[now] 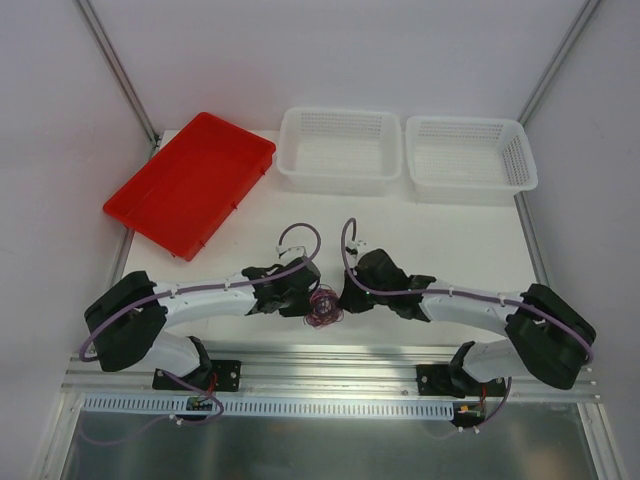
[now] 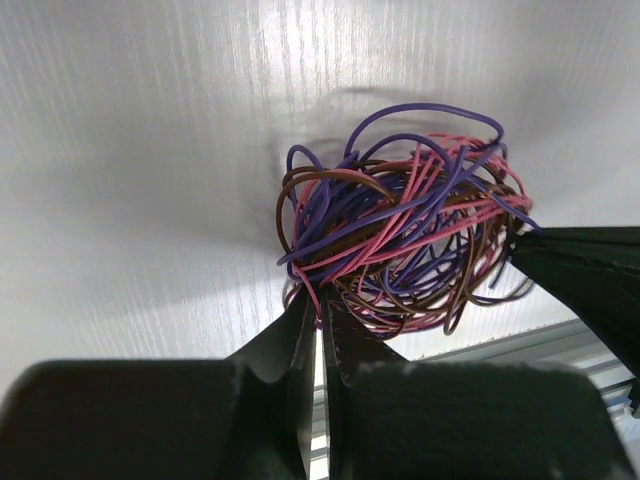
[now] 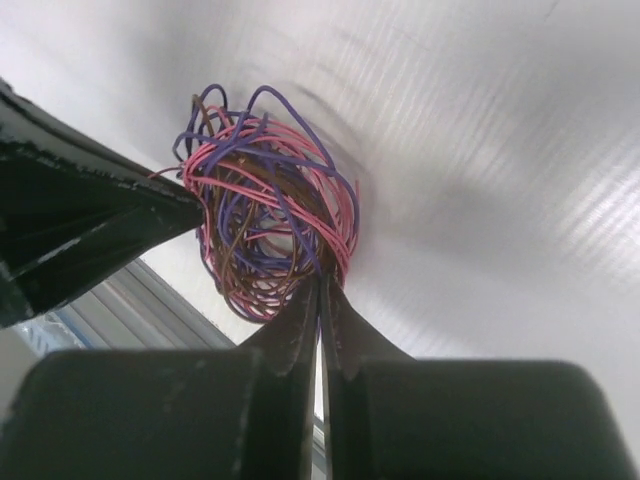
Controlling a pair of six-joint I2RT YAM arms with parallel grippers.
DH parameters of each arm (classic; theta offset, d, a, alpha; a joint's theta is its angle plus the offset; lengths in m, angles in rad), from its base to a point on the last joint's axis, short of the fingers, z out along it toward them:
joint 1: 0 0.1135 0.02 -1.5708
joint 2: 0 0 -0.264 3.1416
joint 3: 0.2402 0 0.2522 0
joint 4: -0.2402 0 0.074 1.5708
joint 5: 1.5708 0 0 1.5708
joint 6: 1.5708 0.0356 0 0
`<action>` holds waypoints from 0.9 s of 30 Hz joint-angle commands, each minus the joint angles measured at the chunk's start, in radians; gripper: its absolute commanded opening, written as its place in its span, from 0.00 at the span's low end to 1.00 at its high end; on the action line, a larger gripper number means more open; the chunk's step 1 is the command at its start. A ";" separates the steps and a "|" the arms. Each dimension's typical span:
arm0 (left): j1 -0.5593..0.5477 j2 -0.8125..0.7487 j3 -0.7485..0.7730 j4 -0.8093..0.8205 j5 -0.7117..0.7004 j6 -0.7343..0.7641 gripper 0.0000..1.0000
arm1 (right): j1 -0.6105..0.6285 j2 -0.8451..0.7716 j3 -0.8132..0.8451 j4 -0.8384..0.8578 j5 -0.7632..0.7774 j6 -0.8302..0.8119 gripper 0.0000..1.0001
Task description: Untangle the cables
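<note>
**Cable ball pinched from 2 sides**

A tangled ball of thin purple, pink and brown cables (image 2: 400, 225) is seen near the front edge of the white table (image 1: 450, 250). The left gripper (image 2: 320, 300) is pressed together on strands at the ball's left, and the right gripper (image 3: 322, 285) on strands at its right. A red plastic tray (image 1: 190, 185) and 2 white mesh baskets (image 1: 340, 150) are set farther back.

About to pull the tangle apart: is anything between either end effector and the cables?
Nothing visible. The left end effector and right end effector each pinch the cables, on opposite sides of the tangle.
</note>
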 commanded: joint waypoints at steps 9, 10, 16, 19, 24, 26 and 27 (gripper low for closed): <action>0.136 -0.039 0.010 -0.006 -0.055 0.047 0.00 | 0.005 -0.354 0.188 -0.437 0.378 -0.131 0.01; 0.148 -0.048 0.012 -0.006 -0.054 0.068 0.00 | -0.001 -0.373 0.208 -0.496 0.421 -0.154 0.01; 0.274 -0.154 0.058 -0.015 -0.034 0.139 0.00 | -0.085 -0.445 0.372 -0.627 0.446 -0.215 0.01; 0.294 -0.206 0.085 -0.024 -0.035 0.157 0.00 | -0.122 -0.456 0.444 -0.646 0.425 -0.238 0.01; 0.299 -0.322 0.060 -0.038 -0.043 0.139 0.00 | -0.168 -0.476 0.457 -0.646 0.425 -0.223 0.01; 0.297 -0.368 0.011 -0.037 -0.069 0.130 0.00 | -0.182 -0.477 0.421 -0.638 0.414 -0.202 0.01; 0.299 -0.376 -0.009 -0.037 -0.073 0.118 0.00 | -0.192 -0.474 0.394 -0.627 0.412 -0.168 0.08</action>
